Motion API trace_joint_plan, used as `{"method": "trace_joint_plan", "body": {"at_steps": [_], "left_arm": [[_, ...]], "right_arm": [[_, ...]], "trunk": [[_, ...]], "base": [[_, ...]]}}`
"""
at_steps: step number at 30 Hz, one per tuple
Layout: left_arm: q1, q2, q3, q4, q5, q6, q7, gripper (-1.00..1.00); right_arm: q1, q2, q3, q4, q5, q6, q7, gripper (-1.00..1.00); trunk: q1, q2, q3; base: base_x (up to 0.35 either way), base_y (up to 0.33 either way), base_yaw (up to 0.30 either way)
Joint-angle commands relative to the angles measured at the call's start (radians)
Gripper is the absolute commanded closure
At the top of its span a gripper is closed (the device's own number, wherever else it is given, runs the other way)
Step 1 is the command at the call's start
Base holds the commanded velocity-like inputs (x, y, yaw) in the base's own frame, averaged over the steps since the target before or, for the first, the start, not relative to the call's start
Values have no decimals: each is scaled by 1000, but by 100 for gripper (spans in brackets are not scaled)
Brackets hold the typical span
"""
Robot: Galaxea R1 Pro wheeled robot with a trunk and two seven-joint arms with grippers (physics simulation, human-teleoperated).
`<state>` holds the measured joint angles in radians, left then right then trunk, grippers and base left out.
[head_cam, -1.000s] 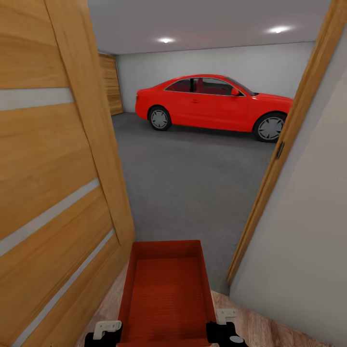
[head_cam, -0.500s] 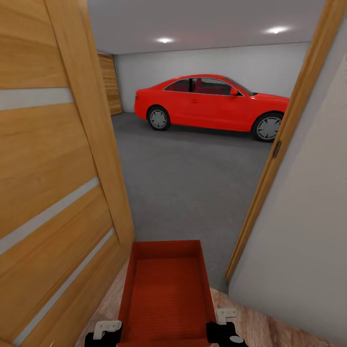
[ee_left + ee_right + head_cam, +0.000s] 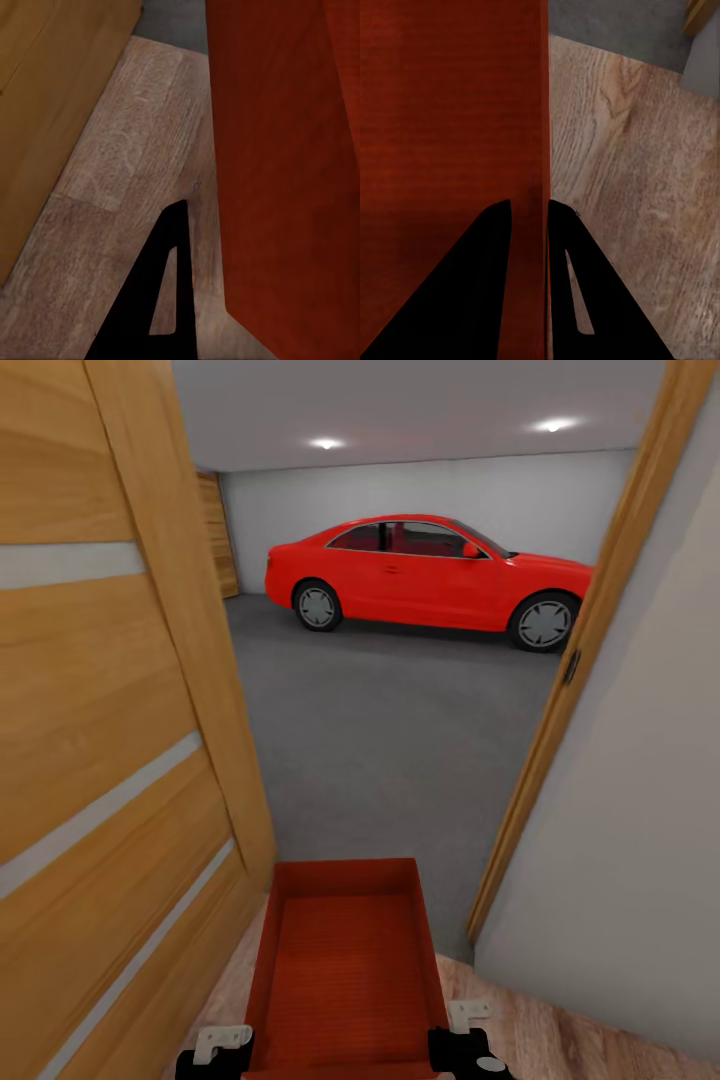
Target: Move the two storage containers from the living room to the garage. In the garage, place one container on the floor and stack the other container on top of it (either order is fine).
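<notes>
The garage (image 3: 420, 490) lay ahead through an open doorway, its pale grey walls and grey ceiling lit by round lights, and its dark grey concrete floor (image 3: 390, 750) ran back to a red coupe (image 3: 430, 572) parked side-on against the far wall. An open wooden door (image 3: 110, 740) with pale horizontal stripes took up the left of the head view, while a wooden door frame (image 3: 590, 650) and a light wall (image 3: 640, 840) closed in the right. At the lower edge of that view a light wood-plank floor (image 3: 560, 1030) met the concrete at the threshold. One orange-red storage container (image 3: 345, 960) was carried low in front of the robot, open top upward and ribbed bottom showing, its far end reaching about to the threshold, with the wood planks under its near part. The right gripper (image 3: 529, 217) was clamped on the container's right wall, one black finger inside the bin and the other outside with the thin wall pinched between them. The left gripper (image 3: 215, 1050) sat at the container's left wall near its near corner; in the left wrist view one black finger (image 3: 150, 300) stood just outside that wall, and whether the gripper was closed on it could not be told.
</notes>
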<state>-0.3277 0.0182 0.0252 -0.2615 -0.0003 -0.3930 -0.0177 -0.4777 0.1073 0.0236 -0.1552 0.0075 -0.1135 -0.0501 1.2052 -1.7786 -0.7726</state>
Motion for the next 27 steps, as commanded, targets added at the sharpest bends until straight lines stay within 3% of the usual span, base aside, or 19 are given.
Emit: {"method": "trace_joint_plan", "body": {"at_steps": [1, 21, 27], "left_arm": [[-1, 0, 9, 1, 3, -3, 1, 100], [-1, 0, 9, 1, 3, -3, 1, 100], [-1, 0, 9, 1, 3, -3, 1, 100]], "right_arm": [[-1, 0, -2, 0, 2, -3, -7, 100], [-1, 0, -2, 0, 2, -3, -7, 100], [-1, 0, -2, 0, 2, -3, -7, 100]], "trunk": [[0, 0, -1], [0, 0, -1], [0, 0, 0]], "base": [[37, 167, -4], [129, 97, -2], [12, 8, -160]]}}
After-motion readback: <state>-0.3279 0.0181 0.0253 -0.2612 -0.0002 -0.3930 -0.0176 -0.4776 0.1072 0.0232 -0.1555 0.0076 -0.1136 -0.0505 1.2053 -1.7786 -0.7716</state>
